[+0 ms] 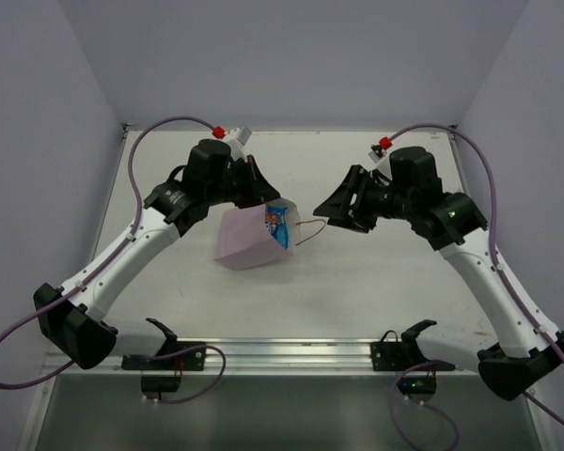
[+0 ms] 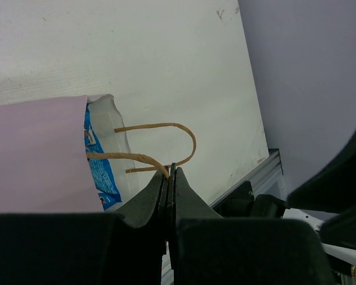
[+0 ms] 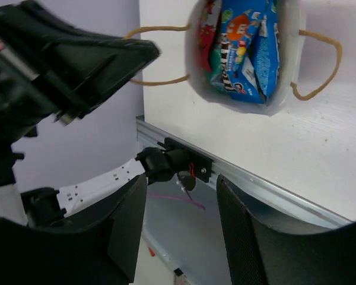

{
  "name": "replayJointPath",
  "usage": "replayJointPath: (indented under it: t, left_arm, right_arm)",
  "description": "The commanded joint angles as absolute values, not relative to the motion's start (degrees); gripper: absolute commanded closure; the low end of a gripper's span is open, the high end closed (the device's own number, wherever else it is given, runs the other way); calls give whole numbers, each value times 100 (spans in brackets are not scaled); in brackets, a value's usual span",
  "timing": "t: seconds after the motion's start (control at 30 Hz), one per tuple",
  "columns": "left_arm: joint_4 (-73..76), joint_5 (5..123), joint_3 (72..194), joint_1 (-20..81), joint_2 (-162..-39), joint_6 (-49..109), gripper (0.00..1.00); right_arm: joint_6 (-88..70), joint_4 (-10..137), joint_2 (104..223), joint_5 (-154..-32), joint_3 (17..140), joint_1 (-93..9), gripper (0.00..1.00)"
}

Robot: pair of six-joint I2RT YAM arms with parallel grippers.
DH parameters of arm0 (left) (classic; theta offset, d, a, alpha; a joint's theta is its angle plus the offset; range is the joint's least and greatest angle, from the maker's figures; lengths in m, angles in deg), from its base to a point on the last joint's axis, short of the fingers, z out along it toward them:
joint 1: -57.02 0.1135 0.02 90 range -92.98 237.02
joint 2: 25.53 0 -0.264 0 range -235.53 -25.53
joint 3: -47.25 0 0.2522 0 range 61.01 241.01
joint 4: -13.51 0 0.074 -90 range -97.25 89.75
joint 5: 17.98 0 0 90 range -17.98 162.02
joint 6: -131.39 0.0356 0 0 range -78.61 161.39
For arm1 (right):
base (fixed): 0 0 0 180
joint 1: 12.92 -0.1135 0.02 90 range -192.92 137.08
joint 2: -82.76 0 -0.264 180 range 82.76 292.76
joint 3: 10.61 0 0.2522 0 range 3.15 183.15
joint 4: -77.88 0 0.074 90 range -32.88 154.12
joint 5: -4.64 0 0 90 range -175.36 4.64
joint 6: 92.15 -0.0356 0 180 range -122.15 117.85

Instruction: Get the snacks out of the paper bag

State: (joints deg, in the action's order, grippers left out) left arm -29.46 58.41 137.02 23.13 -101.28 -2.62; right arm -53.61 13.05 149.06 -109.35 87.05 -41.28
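Note:
The pale pinkish-lilac paper bag lies tipped over, its mouth facing right. Blue, red and teal snack packets show inside the mouth, and more clearly in the right wrist view. My left gripper is at the bag's upper edge, shut on one brown cord handle. The other handle loops free. A blue packet shows at the bag mouth. My right gripper is open and empty, a short way right of the mouth, facing into the bag.
The metal rail runs along the table's near edge with both arm bases on it. Grey walls close in the left, back and right sides. The free handle loop sticks out in the air between the bag and my right gripper.

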Motion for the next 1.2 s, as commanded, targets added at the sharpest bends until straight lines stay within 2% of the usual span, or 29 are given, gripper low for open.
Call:
replayJointPath:
  t: [0.0,0.33,0.7,0.8,1.17]
  left_arm:
    - [-2345,5497,13923,2283,-10077,-361,100]
    - [-2793,5479,14108,2292,-9980,-212,100]
    - [-3206,5409,14442,2292,-10094,-80,100]
    - [-3347,5417,14565,2301,-10138,-10,100]
    - [-3461,5417,14557,2310,-10165,113,100]
  right_arm:
    - [-6349,2761,14849,-11049,7866,-4166,46]
    - [-6227,3124,16238,-10795,7997,-4579,46]
    - [-6499,3950,17064,-10435,7768,-4922,54]
    - [-6412,3777,17398,-10304,7943,-5009,57]
    - [-6245,3748,17294,-9898,7566,-5080,51]
